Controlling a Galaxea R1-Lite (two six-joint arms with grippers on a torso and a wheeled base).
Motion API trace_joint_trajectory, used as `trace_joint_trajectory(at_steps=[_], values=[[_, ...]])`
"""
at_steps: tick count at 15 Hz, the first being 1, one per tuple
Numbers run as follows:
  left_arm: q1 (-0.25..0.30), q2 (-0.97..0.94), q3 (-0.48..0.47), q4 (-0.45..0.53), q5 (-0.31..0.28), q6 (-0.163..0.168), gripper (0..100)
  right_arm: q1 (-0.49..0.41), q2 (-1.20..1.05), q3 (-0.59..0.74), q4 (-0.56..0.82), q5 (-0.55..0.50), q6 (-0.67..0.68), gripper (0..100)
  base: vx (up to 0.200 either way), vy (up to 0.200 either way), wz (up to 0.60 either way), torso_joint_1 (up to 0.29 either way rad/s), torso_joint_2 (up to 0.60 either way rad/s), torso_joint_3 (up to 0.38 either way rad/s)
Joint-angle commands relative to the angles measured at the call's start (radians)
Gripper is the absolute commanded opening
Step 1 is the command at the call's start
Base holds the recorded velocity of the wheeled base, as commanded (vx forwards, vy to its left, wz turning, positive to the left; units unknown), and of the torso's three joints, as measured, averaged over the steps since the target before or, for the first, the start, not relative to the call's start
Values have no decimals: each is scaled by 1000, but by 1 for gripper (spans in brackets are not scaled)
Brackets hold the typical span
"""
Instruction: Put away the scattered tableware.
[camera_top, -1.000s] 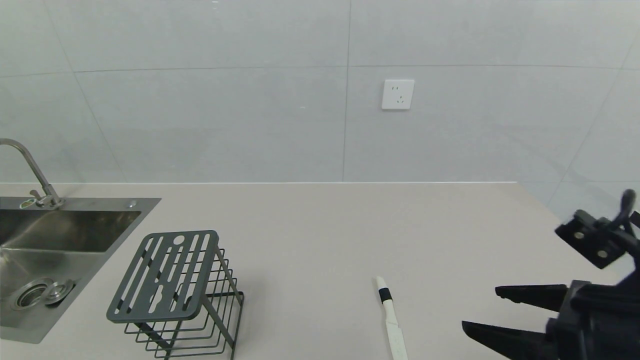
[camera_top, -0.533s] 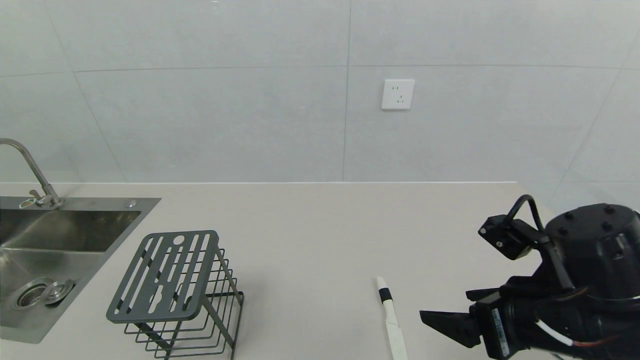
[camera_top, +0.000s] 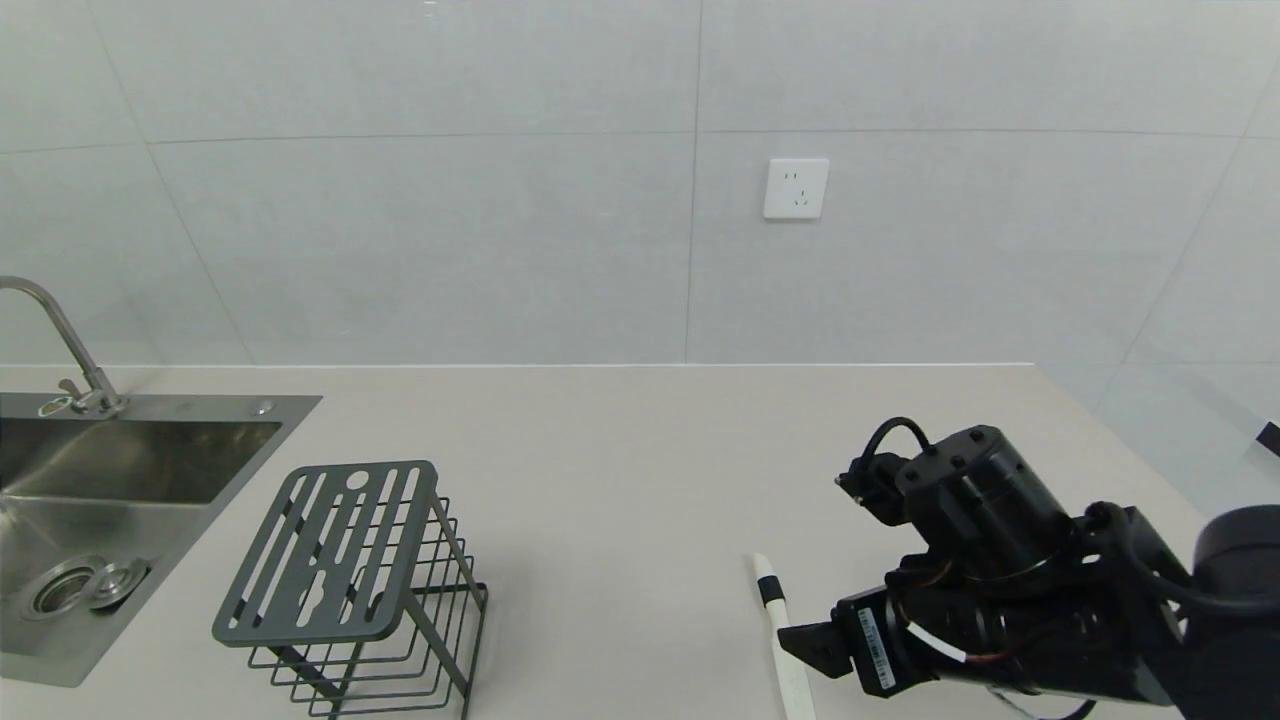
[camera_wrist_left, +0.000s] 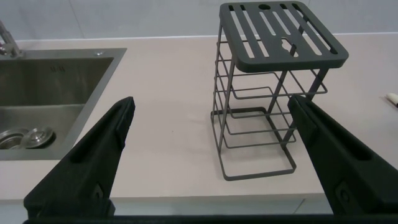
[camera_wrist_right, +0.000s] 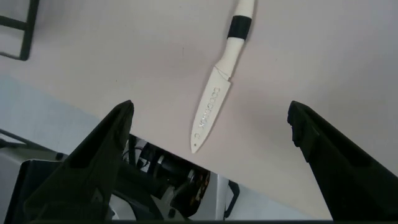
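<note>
Right gripper (camera_wrist_right: 209, 109): my jaws are spread wide. It hangs low over the counter (camera_top: 620, 470) near the front edge, right of centre. In the right wrist view the two fingers stand either side of the knife (camera_wrist_right: 219, 93), touching neither it nor the surface that I can tell.

Knife: white with one black band on the handle. It lies flat on the counter, handle toward the back wall, blade tip close to the front edge.

Left gripper (camera_wrist_left: 210, 102): my jaws are also spread wide and hold nothing. It sits in front of the counter's front edge, facing the rack (camera_top: 340, 545).

Rack: dark wire frame with a slotted top plate, upright near the front edge, left of centre, just beside the sink (camera_top: 160, 405) at the counter's left end.
</note>
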Motion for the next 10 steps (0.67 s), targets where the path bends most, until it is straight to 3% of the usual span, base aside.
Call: trace_joint_trajectory(at_steps=[1,5,10], values=[[0,1,0,0,0,0,100,6,56,-5,0,-3,15,100,0,0,0,0,0,0],[0,1,0,0,0,0,100,46,159,-7,-3,-83,188,100,0,0,0,0,0,0],[0,1,0,0,0,0,100,78,249,-13,-72,-106,191,100,0,0,0,0,0,0]])
